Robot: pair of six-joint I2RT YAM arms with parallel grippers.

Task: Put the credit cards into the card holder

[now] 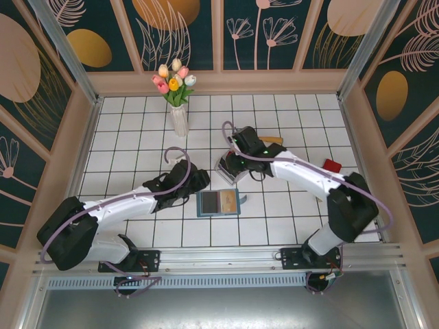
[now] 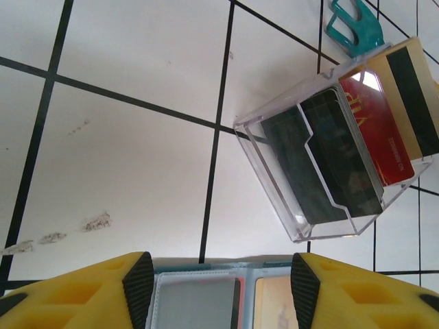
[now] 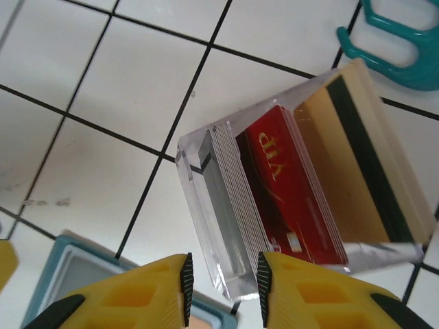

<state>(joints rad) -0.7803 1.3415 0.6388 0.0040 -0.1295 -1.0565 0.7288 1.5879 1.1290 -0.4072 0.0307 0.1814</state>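
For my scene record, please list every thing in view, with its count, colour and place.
card holder: one, teal-blue, open on the tiles, near centre.
clear tray: one, transparent, tilted beyond the holder.
cards: several, red, tan with black stripe, dark, inside the tray.
teal garden fork: one, beside the tray.
vase of tulips: one, white vase, pink, yellow, white flowers, far side.
red thing: one, small, at right.
left gripper: one, yellow fingers, open above the holder.
right gripper: one, yellow fingers, part open at the tray's end.
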